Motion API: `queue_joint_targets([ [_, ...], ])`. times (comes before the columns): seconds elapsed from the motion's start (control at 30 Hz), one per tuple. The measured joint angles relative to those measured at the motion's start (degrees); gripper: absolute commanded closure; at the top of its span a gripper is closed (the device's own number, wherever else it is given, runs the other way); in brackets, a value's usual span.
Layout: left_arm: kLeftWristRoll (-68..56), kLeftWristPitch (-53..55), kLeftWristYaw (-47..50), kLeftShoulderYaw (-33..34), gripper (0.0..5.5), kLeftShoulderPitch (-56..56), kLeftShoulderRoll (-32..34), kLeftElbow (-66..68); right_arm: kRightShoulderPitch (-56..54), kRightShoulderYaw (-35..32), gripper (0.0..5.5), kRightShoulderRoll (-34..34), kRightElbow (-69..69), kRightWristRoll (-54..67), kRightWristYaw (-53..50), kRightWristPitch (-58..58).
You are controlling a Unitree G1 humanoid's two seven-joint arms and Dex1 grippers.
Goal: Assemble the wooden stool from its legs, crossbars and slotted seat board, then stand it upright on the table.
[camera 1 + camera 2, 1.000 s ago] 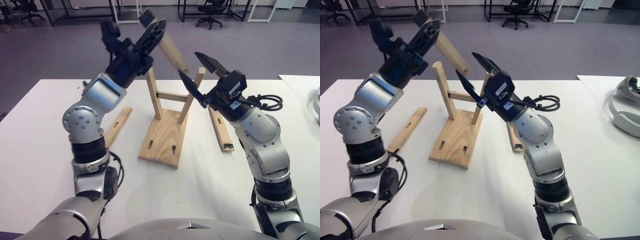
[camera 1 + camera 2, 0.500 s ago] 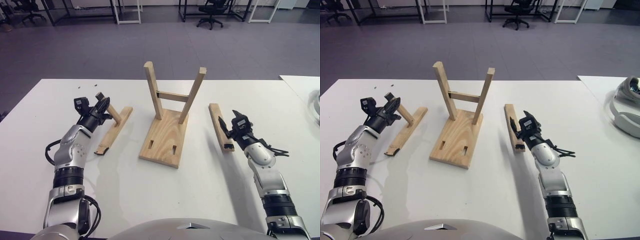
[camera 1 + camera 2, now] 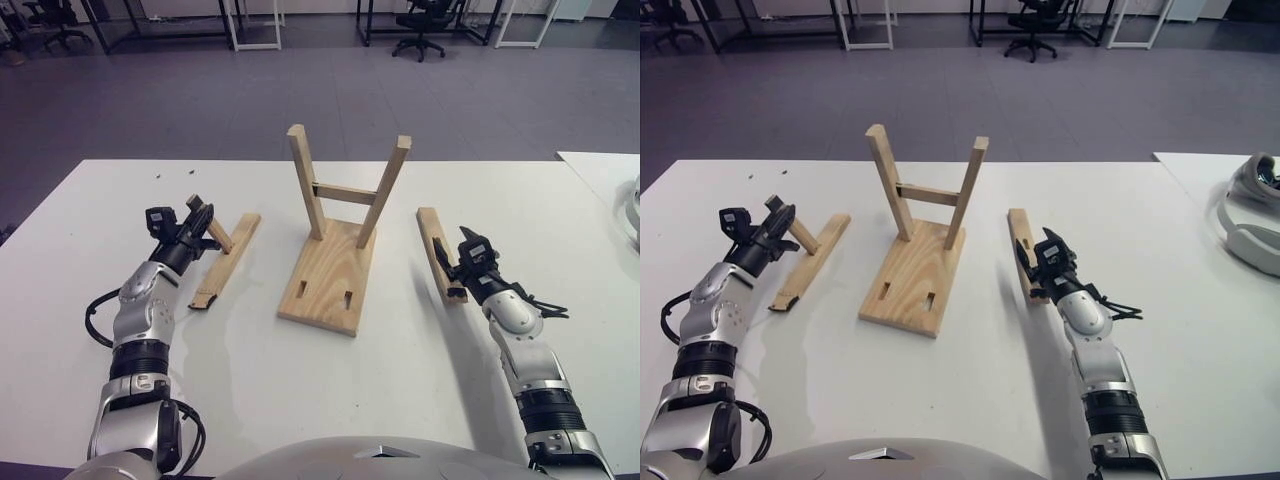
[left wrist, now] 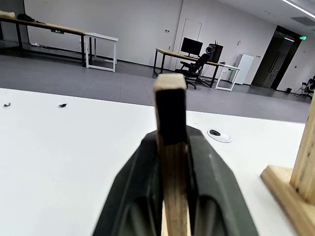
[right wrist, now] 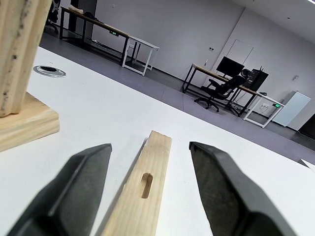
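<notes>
Wooden seat board (image 3: 325, 282) lies flat mid-table (image 3: 300, 400), with two legs (image 3: 306, 182) standing up from its far end, joined by a crossbar (image 3: 344, 192). My left gripper (image 4: 171, 142) sits low over the table to the board's left, pinching a short crossbar piece (image 4: 171, 108) between its fingers. The lower end of that piece reaches a loose slotted leg (image 3: 215, 280) lying flat there. On the board's right, my right gripper (image 5: 147, 152) is spread wide, its fingers (image 5: 74, 191) either side of the near end of another slotted leg (image 5: 142, 201) lying on the table, not touching it.
</notes>
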Motion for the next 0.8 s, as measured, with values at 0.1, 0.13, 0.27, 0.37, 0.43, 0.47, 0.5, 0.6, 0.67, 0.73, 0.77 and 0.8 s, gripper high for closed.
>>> queue_joint_targets([
  [0.1, 2.5, -4.9, 0.0, -2.2, 5.11, 0.2, 0.1, 2.2, 0.0, 0.0, 2.54, 0.0, 0.0, -0.1, 0.0, -0.1],
  [0.13, 2.6, -5.6, 0.0, -2.3, 5.11, -0.3, 0.1, 3.2, 0.0, 0.0, 2.54, 0.0, 0.0, -0.2, 0.0, -0.1],
  [0.27, 2.6, -7.5, -0.1, -2.4, 5.11, -2.5, 0.1, 8.2, 0.0, 0.1, 2.54, 0.0, 0.0, -1.2, 0.1, -0.1],
  [0.37, 3.4, -7.6, 0.2, -3.3, 5.11, -5.6, 1.0, 12.2, -0.1, 0.2, 2.54, 0.0, 0.2, -1.7, 0.1, -0.1],
  [0.43, 3.4, -7.5, 0.6, -3.7, 5.11, -6.0, 1.1, 13.0, -0.6, 0.4, 2.54, 0.0, 0.4, -1.8, 0.1, -0.1],
  [0.47, 3.4, -7.5, 0.6, -3.7, 5.11, -6.0, 1.0, 13.0, -0.8, 0.4, 2.54, 0.0, 0.4, -1.8, 0.1, -0.1],
  [0.5, 3.4, -7.5, 0.6, -3.7, 5.11, -5.9, 1.0, 12.8, -0.9, 0.4, 2.54, 0.0, 0.3, -1.9, 0.1, -0.1],
  [0.6, 2.5, -5.8, -0.1, -2.9, 5.11, -2.9, 0.3, 7.3, -1.0, 0.4, 2.54, 0.0, 0.7, -1.9, 0.0, -0.2],
  [0.67, 0.7, -2.9, -0.4, -2.1, 4.74, -2.2, 0.1, 3.9, -1.0, 0.4, 2.54, 0.1, 1.0, -2.0, -0.2, -0.3],
  [0.73, 1.3, 1.0, -0.2, -2.5, 4.41, -2.4, 0.6, 2.6, -1.3, 0.4, 2.54, 0.3, 1.6, -2.0, -0.6, -0.5],
  [0.77, 2.6, 2.7, 0.0, -3.2, 4.25, -2.4, 0.6, 2.6, -1.7, 0.5, 2.54, 0.4, 2.1, -2.0, -0.9, -0.7],
  [0.8, 3.6, 3.6, 0.1, -3.8, 4.11, -2.5, 0.8, 2.2, -2.2, 0.5, 2.54, 0.5, 2.3, -2.1, -1.1, -0.8],
])
